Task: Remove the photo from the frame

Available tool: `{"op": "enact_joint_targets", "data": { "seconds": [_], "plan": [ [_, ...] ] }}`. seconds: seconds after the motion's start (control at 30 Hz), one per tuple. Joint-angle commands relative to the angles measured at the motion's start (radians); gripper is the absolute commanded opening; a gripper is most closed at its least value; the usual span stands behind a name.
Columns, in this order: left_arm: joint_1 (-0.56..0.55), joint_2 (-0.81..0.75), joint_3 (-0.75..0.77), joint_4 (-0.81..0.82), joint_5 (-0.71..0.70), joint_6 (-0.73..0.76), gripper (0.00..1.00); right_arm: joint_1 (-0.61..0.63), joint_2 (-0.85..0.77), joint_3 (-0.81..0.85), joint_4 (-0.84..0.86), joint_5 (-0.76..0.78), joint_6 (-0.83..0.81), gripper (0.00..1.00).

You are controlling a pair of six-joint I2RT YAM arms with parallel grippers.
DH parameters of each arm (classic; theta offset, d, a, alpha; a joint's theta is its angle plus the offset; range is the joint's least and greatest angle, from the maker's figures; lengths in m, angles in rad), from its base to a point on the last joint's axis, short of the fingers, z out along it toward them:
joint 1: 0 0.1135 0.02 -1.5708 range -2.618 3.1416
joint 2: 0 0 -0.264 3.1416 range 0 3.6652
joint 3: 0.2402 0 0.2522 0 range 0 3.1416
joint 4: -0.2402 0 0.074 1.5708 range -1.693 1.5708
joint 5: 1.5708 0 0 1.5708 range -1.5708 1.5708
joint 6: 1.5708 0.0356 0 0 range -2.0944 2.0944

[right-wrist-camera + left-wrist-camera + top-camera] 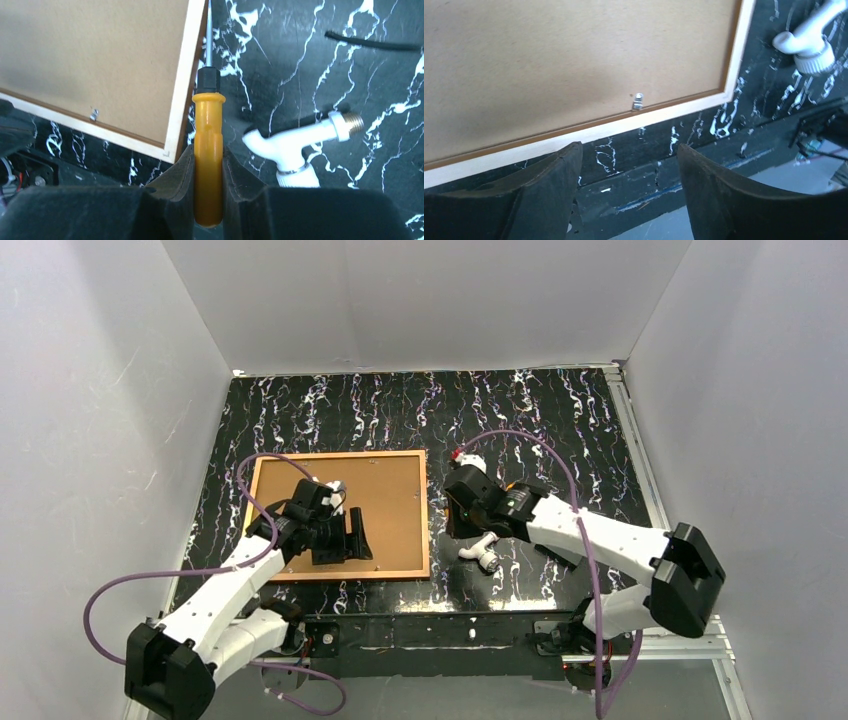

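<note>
The frame (390, 490) lies face down on the left half of the black marbled table, its tan back board up inside a thin wooden rim. The photo is hidden under that board. My left gripper (348, 536) hovers over the frame's near edge, open, with nothing between its fingers (549, 185). In the left wrist view a small metal clip (638, 101) sits on the back board (549, 60) by the pale rim. My right gripper (207, 150) is shut on a yellow-handled screwdriver (208, 125), whose shaft points along the frame's right edge (192, 75).
A white plastic tap fitting (480, 550) lies on the table just right of the frame's near corner, close under the right gripper (465, 505). A thin black cable (370, 42) lies further out. White walls enclose the table on three sides.
</note>
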State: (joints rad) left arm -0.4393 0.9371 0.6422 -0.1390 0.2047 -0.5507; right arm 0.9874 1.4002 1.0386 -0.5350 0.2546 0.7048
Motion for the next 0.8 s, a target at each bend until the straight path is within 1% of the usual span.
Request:
{"op": "enact_joint_targets", "data": {
  "seconds": [0.0,0.1,0.2,0.3,0.37,0.43,0.5,0.57,0.67,0.77],
  "plan": [
    [0.004,0.04,0.034,-0.084,0.158,0.147,0.7,-0.006,-0.093,-0.082,0.033,-0.049,0.015,0.01],
    [0.004,0.078,0.063,-0.114,0.232,0.216,0.71,-0.006,-0.149,-0.127,0.04,-0.051,0.021,0.01],
    [0.002,0.087,0.084,-0.148,0.299,0.302,0.78,-0.006,-0.206,-0.166,0.055,-0.067,0.021,0.01],
    [-0.009,0.059,0.056,-0.151,0.304,0.407,0.82,-0.006,-0.255,-0.204,0.085,-0.089,0.02,0.01],
    [-0.032,0.039,0.033,-0.153,0.268,0.491,0.83,-0.006,-0.282,-0.225,0.103,-0.105,0.019,0.01],
    [-0.075,0.028,0.017,-0.163,0.203,0.586,0.83,-0.006,-0.307,-0.245,0.116,-0.121,0.02,0.01],
    [-0.168,0.036,0.015,-0.181,0.081,0.679,0.83,-0.006,-0.338,-0.266,0.128,-0.132,0.022,0.01],
    [-0.24,0.063,0.02,-0.194,0.0,0.749,0.83,-0.006,-0.37,-0.288,0.133,-0.136,0.027,0.01],
    [-0.284,0.12,0.031,-0.201,-0.061,0.81,0.81,-0.006,-0.429,-0.325,0.136,-0.138,0.033,0.01],
    [-0.293,0.157,0.024,-0.189,-0.106,0.852,0.8,-0.006,-0.48,-0.35,0.129,-0.126,0.034,0.01]
  ]
}}
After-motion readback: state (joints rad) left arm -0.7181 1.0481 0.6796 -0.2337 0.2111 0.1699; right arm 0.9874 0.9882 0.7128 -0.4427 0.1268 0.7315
